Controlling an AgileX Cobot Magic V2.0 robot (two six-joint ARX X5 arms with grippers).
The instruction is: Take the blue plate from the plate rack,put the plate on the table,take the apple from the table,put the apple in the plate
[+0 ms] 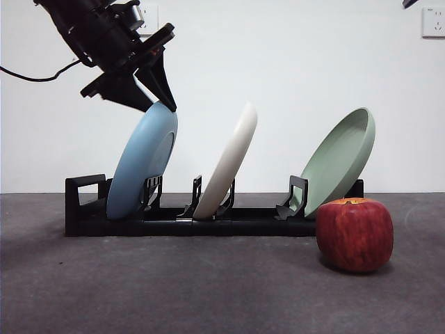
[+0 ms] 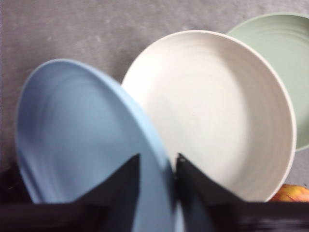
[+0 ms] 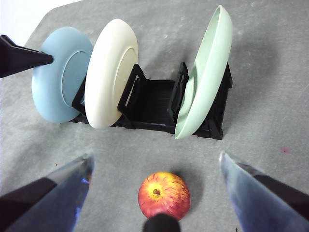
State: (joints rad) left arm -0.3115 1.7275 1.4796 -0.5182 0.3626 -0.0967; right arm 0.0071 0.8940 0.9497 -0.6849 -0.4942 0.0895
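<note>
The blue plate [image 1: 142, 163] stands tilted in the left slot of the black plate rack [image 1: 83, 209] on the table [image 1: 174, 285]. My left gripper [image 1: 161, 97] comes down from the upper left and its jaws close on the plate's top rim [image 2: 157, 166], one on each side. The plate also shows in the right wrist view [image 3: 60, 82]. The red apple [image 1: 354, 233] sits on the table in front of the rack's right end. My right gripper [image 3: 155, 155] hangs open and empty above the apple [image 3: 163, 194]; only its tip [image 1: 410, 3] shows in the front view.
A cream-white plate [image 1: 226, 163] stands in the rack's middle slot and a pale green plate [image 1: 341, 160] leans in the right slot, just behind the apple. A white wall with sockets stands behind the table.
</note>
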